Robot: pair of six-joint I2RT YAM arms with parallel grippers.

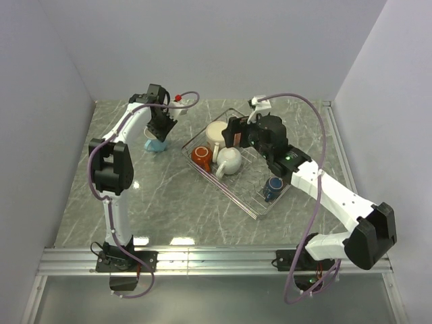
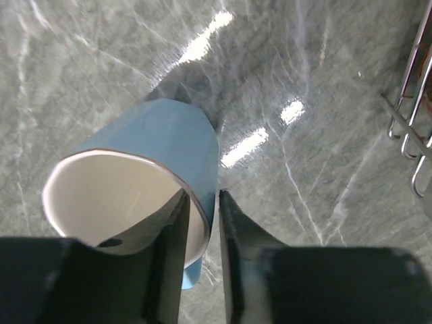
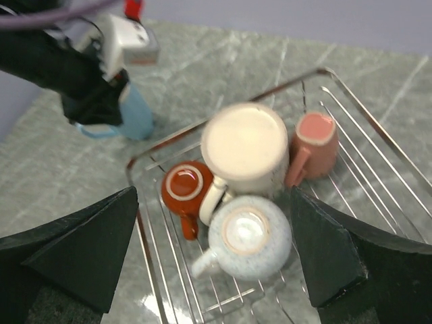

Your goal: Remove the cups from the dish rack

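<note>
Five cups [image 1: 216, 131] sit in one dish rack [image 1: 243, 192]; we see the left gripper [image 2: 202, 196] barely open astride one light blue cup [image 2: 155, 142], the right gripper [image 3: 214, 196] wide, empty.

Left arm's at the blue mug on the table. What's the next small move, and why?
Probably open the left gripper a little wider, then lift straight up. The blue mug stands on the table, outside the rack, and one finger sits inside its rim, the other outside; pulling sideways now could tip it.
</note>
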